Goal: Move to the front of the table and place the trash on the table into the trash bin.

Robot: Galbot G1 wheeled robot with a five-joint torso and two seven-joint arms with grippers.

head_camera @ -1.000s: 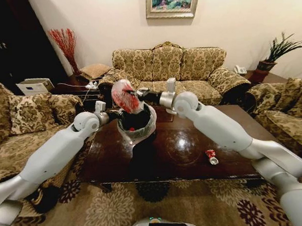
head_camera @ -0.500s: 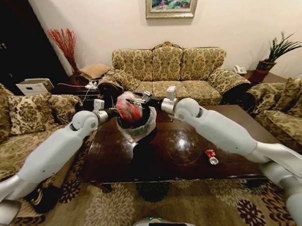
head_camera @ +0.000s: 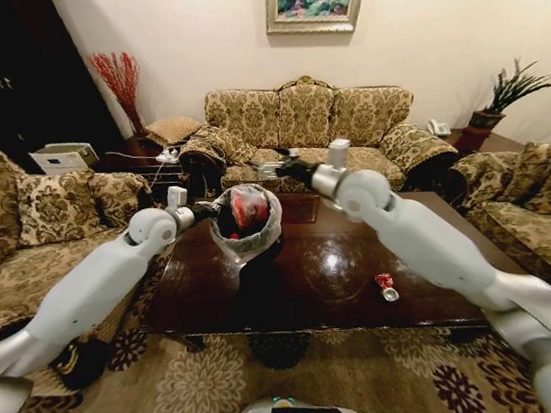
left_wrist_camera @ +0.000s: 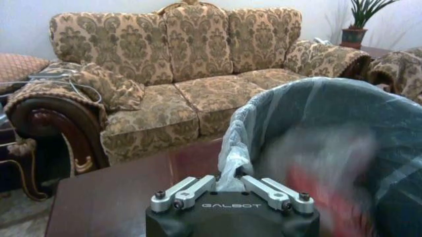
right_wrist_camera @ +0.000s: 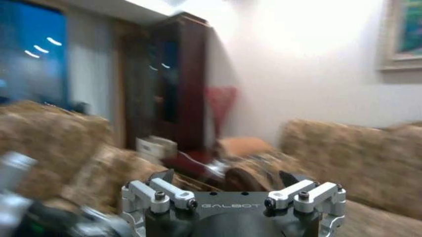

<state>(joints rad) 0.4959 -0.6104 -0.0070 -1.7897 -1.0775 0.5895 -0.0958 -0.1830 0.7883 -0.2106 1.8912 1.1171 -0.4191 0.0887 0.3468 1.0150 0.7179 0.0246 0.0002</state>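
I hold the bin (head_camera: 247,224) up over the table (head_camera: 351,258) with my left gripper (left_wrist_camera: 229,183), its fingers pinched on the liner at the rim. The pink-white bag (head_camera: 249,208) sits inside the bin with other red scraps. My right gripper (right_wrist_camera: 232,185) hangs above the table's far edge, fingers spread and empty. I judge this drop done. The crushed red can (head_camera: 385,287) lies on the table near the front edge, so the next move calls for my right arm reaching down to it.
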